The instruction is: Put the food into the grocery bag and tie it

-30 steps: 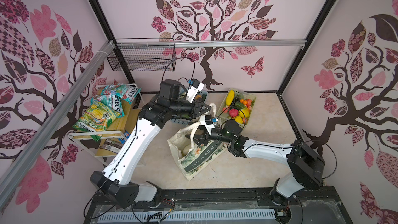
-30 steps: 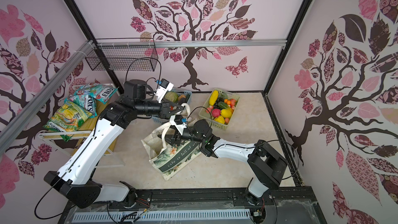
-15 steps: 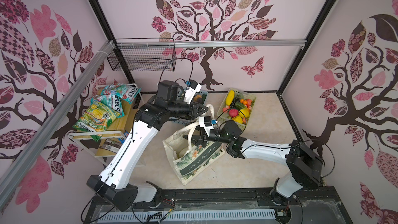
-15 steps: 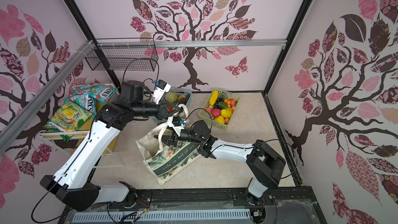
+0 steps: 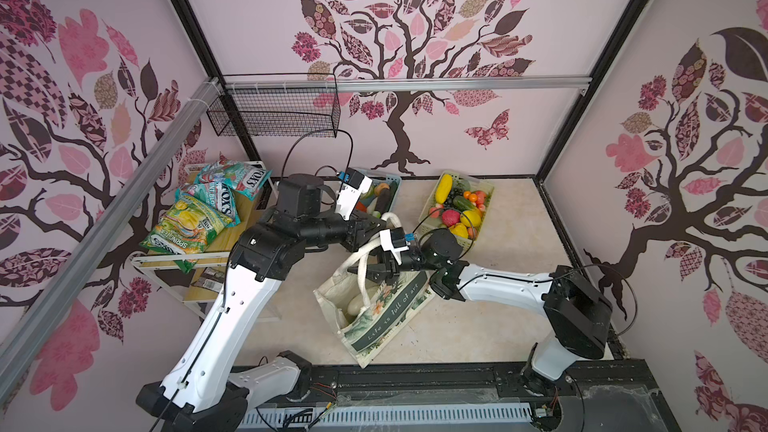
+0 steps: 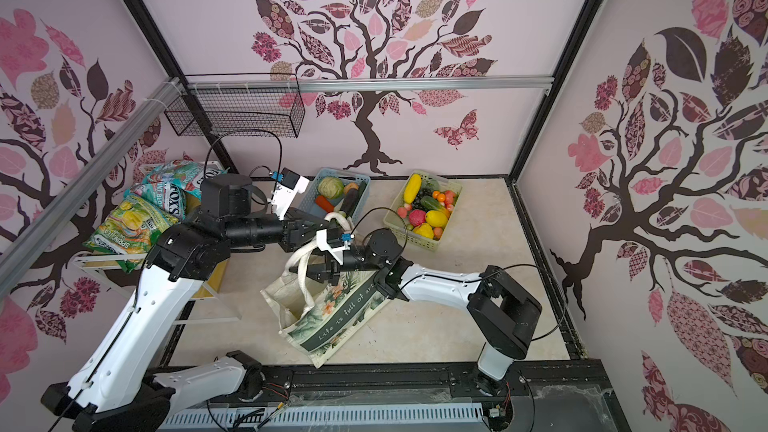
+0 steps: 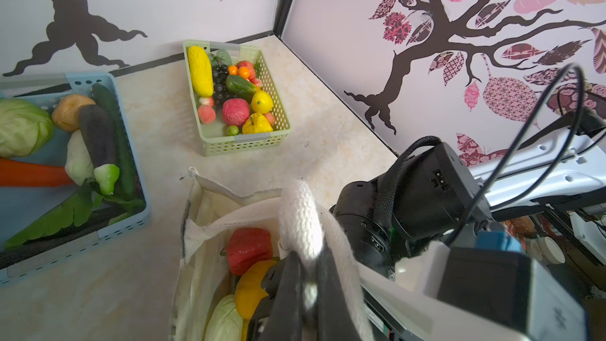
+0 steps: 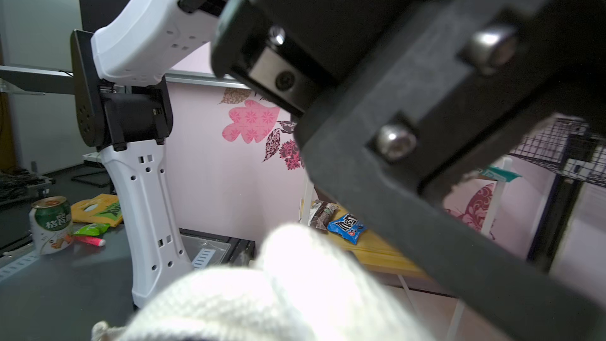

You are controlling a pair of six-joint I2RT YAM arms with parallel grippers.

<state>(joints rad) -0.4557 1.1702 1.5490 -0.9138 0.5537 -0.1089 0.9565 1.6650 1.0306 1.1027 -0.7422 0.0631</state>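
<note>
Left gripper [image 7: 310, 257] pinches one strap [image 7: 296, 211]; right gripper [image 5: 372, 273] sits at the second strap [image 5: 363, 282], grip unclear; seat it deep before crossing

Pale pink walls [image 5: 257, 14] with tree decals [image 5: 399, 139] (maroon and pink leaves), beige marbled floor [image 5: 511, 243], black wire basket [image 5: 270, 118].

The cream bag [image 5: 386, 322], leaf-printed with a dark lettered band, lies tilted, mouth open, straps [image 7: 298, 218] lifted. Inside lie a red pepper [image 7: 249, 247], a yellow fruit [image 7: 251, 288] and a pale cabbage [image 7: 224, 323]. More food [image 7: 235, 111] fills a green basket [image 7: 242, 145] and a blue basket [image 7: 65, 254].
</note>
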